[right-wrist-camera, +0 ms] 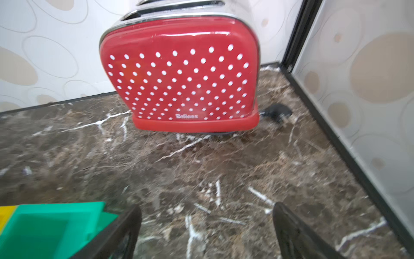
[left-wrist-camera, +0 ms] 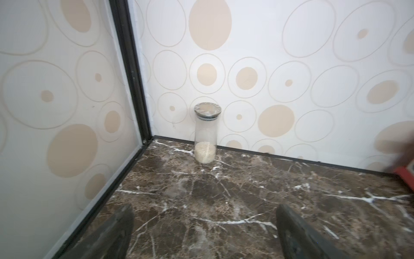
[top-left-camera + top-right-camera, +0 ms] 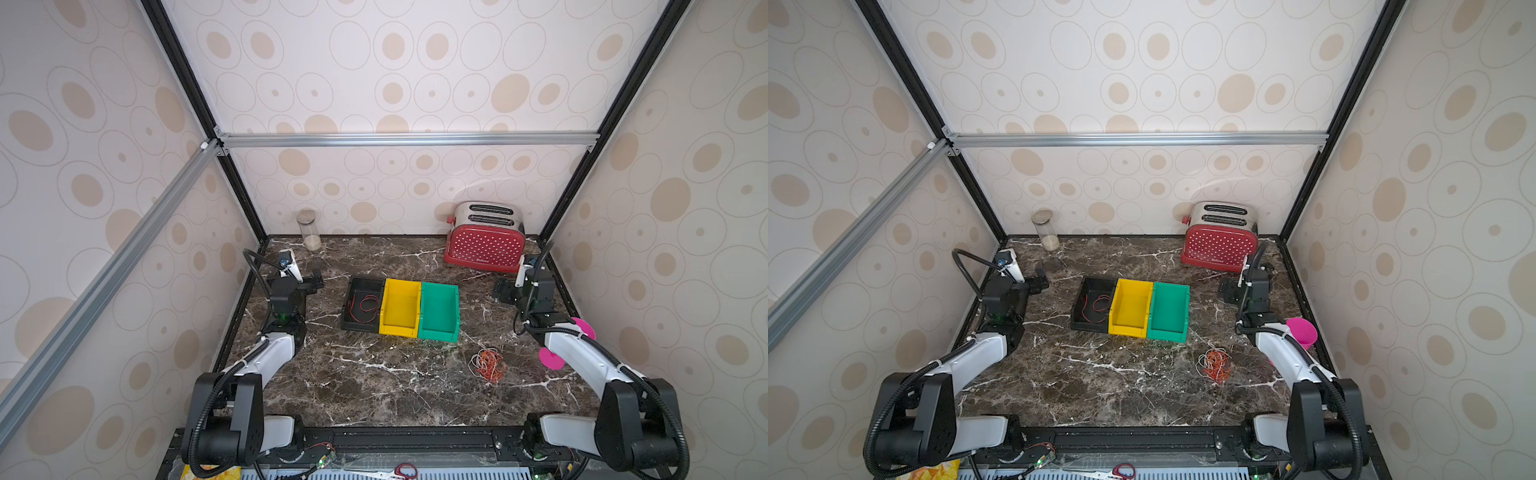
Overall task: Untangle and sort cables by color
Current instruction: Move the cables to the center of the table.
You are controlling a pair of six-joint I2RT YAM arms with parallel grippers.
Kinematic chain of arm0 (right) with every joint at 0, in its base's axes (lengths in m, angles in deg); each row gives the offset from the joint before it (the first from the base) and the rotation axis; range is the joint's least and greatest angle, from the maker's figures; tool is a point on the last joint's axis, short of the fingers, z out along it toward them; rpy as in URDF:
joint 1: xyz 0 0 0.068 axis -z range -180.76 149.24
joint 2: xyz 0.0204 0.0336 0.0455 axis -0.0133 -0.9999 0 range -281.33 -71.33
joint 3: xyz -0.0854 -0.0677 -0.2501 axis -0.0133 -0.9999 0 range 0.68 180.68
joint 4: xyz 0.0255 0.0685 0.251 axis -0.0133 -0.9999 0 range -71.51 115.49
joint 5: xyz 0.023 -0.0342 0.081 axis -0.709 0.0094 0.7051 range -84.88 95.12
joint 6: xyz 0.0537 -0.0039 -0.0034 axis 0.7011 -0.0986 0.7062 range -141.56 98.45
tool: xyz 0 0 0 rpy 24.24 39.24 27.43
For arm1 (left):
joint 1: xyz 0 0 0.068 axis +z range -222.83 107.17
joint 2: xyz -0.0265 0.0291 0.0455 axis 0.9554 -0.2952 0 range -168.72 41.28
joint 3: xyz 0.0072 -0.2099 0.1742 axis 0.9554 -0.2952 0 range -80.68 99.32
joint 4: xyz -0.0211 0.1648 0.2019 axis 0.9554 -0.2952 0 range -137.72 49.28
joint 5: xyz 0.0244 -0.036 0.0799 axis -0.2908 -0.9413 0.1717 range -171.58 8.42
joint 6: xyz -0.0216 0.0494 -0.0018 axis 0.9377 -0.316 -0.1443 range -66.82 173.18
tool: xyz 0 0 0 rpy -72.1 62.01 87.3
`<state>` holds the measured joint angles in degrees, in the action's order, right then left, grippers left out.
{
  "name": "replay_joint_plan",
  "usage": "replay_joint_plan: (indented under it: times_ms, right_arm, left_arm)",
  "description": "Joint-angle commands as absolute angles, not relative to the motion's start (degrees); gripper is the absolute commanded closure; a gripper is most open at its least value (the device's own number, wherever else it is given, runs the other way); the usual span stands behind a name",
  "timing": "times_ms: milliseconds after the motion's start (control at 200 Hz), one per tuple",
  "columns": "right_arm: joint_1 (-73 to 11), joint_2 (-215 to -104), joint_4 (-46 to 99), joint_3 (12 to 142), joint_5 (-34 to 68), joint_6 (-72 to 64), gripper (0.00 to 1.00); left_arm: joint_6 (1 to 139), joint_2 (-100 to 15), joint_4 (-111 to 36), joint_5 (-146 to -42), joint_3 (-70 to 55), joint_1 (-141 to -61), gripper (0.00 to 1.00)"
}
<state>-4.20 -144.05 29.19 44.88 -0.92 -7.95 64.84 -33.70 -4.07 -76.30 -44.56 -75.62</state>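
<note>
Between picks I reckon: both jaws open and empty, red cable [image 3: 368,306] in the black bin [image 3: 348,305], orange-white tangle [image 3: 488,365] well behind the right jaws, which must reach back for one strand.

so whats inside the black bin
A thin red cable lies loosely curled on the floor of the black bin; nothing else is visible. Its near wall hides a strip of floor.

Both top views overlook the whole table [image 3: 374,395]; low wrist views face jar [image 2: 205,134] and toaster [image 1: 179,78].
</note>
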Motion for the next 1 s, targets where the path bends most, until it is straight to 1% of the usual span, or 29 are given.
replay_joint_plan:
  times_ms: [0, 125, 225, 390, 565, 650, 730, 845, 895, 930, 995]
  right_arm:
    - [-4.25, -142.14, 10.00, 46.65, 5.89, 2.96, 0.08]
    - [-5.28, -140.49, 0.83, 46.74, 8.55, 6.16, 0.11]
    - [-7.65, -139.19, -4.41, 46.09, 9.39, 7.72, 0.12]
    - [-14.77, -136.70, -10.34, 44.06, 5.06, 11.51, 0.13]
    - [-24.94, -138.22, -16.24, 43.20, -2.51, 16.77, 0.18]
    - [-27.38, -139.22, -15.70, 41.52, -2.14, 19.75, 0.29]
    - [-29.43, -140.20, -15.29, 40.26, -1.92, 22.10, 0.43]
    - [-31.63, -141.56, -13.95, 37.83, -2.50, 24.13, 0.56]
    - [-31.64, -142.17, -12.76, 36.77, -1.70, 24.32, 0.64]
    - [-31.70, -142.24, -11.82, 36.39, -0.29, 24.03, 0.72]
    - [-31.98, -141.47, -9.21, 35.86, 3.40, 23.07, 0.80]
  left_arm:
    - [73.47, -32.50, -14.94, -84.00, -42.84, -77.12, 0.02]
    - [77.24, -30.20, -16.69, -87.04, -43.98, -81.20, 0.02]
    - [78.93, -28.74, -17.65, -88.20, -45.54, -85.39, 0.02]
    - [81.71, -25.63, -16.37, -87.19, -50.18, -92.23, 0.02]
    - [85.50, -22.78, -15.16, -88.17, -54.20, -96.03, 0.02]
    - [87.11, -21.81, -13.53, -89.48, -56.13, -98.01, 0.02]
    - [87.80, -21.02, -12.91, -90.00, -57.23, -99.58, 0.02]
    - [88.73, -20.17, -12.18, -91.11, -58.91, -101.32, 0.02]
    - [89.23, -19.83, -11.21, -91.49, -59.93, -101.89, 0.02]
    - [89.58, -19.60, -10.44, -91.68, -60.63, -102.26, 0.02]
    - [90.32, -19.23, -9.42, -91.87, -61.79, -102.68, 0.02]
